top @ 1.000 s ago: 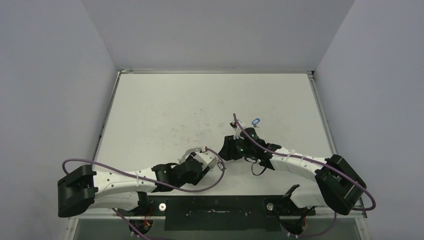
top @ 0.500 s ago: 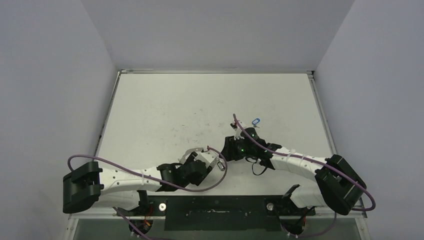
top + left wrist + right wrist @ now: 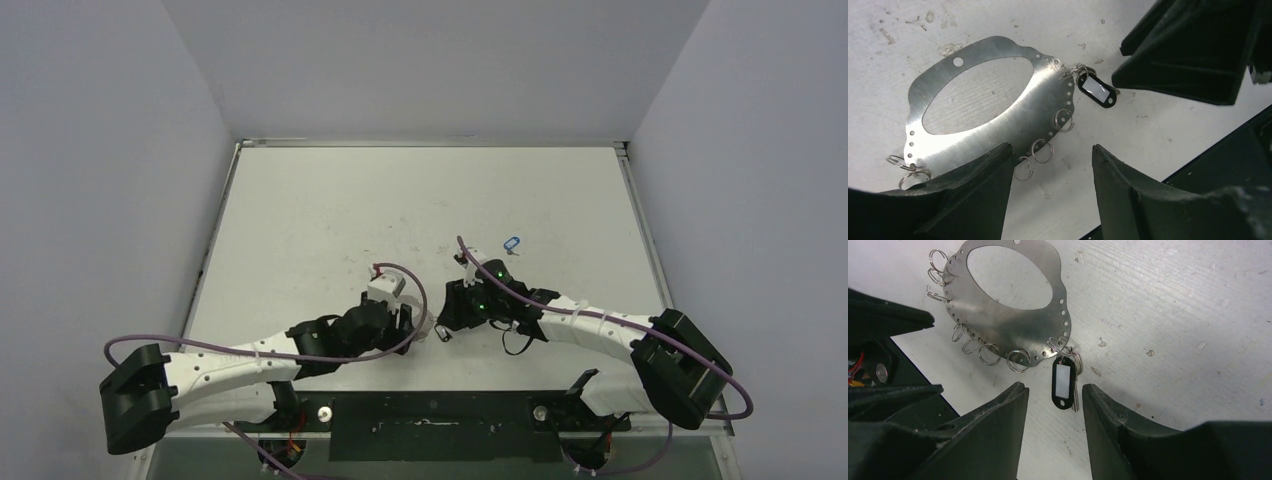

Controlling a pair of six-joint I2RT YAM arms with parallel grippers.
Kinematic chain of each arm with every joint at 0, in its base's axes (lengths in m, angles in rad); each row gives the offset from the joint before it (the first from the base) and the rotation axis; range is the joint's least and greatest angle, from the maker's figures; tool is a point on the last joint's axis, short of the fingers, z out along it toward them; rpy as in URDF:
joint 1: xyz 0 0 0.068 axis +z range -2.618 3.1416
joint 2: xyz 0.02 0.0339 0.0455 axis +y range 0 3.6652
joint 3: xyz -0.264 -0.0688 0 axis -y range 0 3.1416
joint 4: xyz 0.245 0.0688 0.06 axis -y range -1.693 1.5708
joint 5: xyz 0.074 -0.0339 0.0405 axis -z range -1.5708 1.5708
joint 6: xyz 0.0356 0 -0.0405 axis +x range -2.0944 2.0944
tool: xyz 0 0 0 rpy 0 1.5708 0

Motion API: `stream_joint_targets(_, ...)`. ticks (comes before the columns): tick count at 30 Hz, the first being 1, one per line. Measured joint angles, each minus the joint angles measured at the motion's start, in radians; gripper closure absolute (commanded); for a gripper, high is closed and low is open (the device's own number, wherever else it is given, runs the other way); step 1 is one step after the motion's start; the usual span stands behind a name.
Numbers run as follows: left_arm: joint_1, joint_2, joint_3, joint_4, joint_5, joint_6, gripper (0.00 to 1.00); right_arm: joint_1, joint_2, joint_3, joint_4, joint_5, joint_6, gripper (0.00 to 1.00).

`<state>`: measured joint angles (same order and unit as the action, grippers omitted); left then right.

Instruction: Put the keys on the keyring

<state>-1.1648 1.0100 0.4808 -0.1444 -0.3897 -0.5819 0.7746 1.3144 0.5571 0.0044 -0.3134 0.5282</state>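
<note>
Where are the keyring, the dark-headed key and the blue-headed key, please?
keyring (image 3: 1048,107): left wrist view, on the plate's metal band beside the big hole.
dark-headed key (image 3: 1062,385): right wrist view, on the pale label of its head.
blue-headed key (image 3: 512,243): top view, on its blue head.

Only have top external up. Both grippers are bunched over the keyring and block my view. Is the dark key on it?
Observer: From the wrist views, the dark-headed key lies flat on the table, its small loop overlapping the keyring rim. It looks hooked on, but I can't be certain.
Operator: Right gripper holding it?
Observer: No. The right gripper is open. The key's head shows in the gap between its fingers, ungripped.
Operator: And the left?
Observer: The left gripper is open too, with only wire loops in its gap. One finger hides part of the rim.
</note>
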Motion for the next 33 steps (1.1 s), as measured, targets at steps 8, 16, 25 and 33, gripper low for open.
stream_joint_targets(8,0.171,0.039,-0.034,0.090,0.235,-0.155,0.44,0.006,0.000,0.004,-0.010,0.010,-0.011,0.55)
stream_joint_targets(16,0.272,0.025,-0.052,0.097,0.353,-0.200,0.44,0.016,0.002,0.010,-0.018,0.011,-0.022,0.54)
stream_joint_targets(25,0.478,-0.169,-0.124,0.019,0.444,-0.245,0.44,0.046,0.009,0.026,-0.025,0.013,-0.049,0.52)
stream_joint_targets(33,0.615,-0.356,-0.113,-0.225,0.372,-0.277,0.45,0.163,0.098,0.188,-0.127,0.100,-0.098,0.51)
